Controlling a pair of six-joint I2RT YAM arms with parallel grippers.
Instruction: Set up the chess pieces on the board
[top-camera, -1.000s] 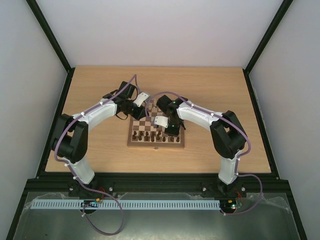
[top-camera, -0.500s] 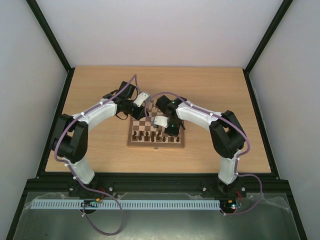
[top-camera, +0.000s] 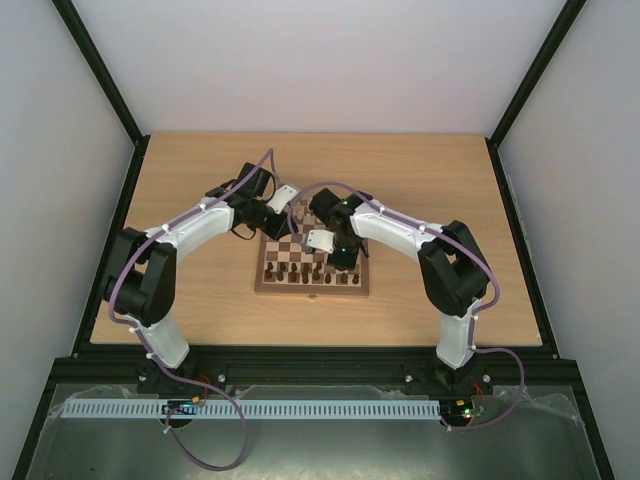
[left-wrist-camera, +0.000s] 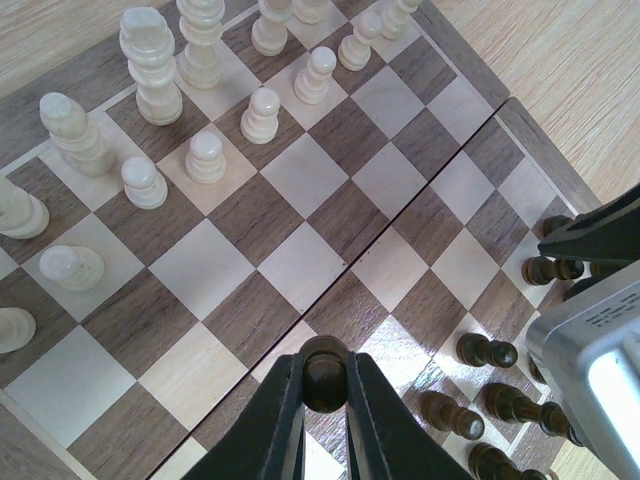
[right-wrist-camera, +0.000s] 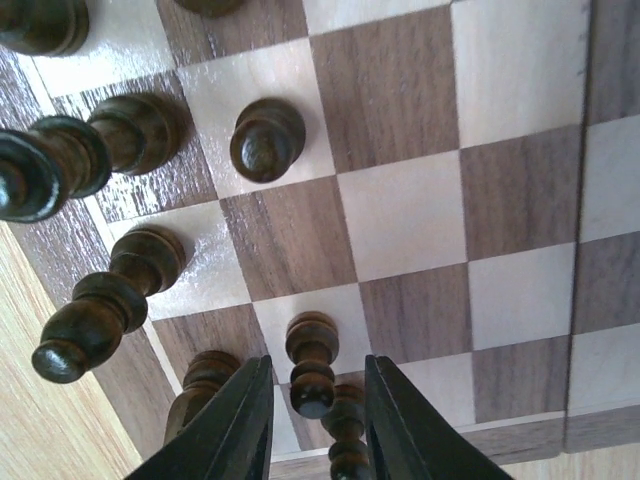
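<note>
A dark pawn (left-wrist-camera: 323, 362) is pinched by its head between the jaws of the left gripper (left-wrist-camera: 322, 388), which are closed tight on it. It hangs over the board (left-wrist-camera: 300, 190), and I cannot tell whether its foot touches the wood. Ahead of these jaws lie bare squares, then the cream pieces (left-wrist-camera: 205, 157). To their right stand the other dark pieces (left-wrist-camera: 487, 350). This pawn probably belongs in that dark group, so carry it upright, centre it on a free square, and seat it flat before letting go.

The right gripper (right-wrist-camera: 317, 378) has its jaws a little apart and holds nothing. A second pawn (right-wrist-camera: 311, 350) stands between them with a gap on each side. A neighbour pawn (right-wrist-camera: 205, 385) stands just outside one jaw. The gripper should rise straight up without swinging, so neither finger clips a piece.
</note>
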